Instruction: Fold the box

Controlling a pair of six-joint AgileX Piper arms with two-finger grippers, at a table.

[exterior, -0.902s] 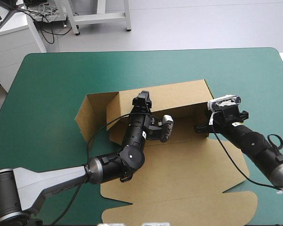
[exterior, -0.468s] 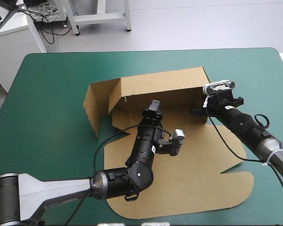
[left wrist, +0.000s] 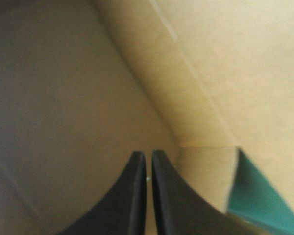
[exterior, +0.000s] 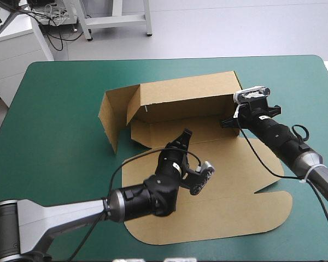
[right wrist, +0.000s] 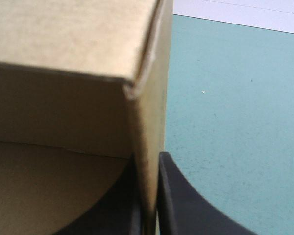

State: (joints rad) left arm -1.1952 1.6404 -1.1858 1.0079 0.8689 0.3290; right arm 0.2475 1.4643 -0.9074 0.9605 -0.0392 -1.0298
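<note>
Right wrist view: box [right wrist: 68,54] wall half hides right gripper [right wrist: 148,165].

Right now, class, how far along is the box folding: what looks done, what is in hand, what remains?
Done: the box has its far wall and left end flap raised. In hand: the right gripper is shut on the box's right wall; the left gripper, shut and empty, hovers over the floor panel. Left: tucking the walls, apparently; the lid lies flat.
</note>
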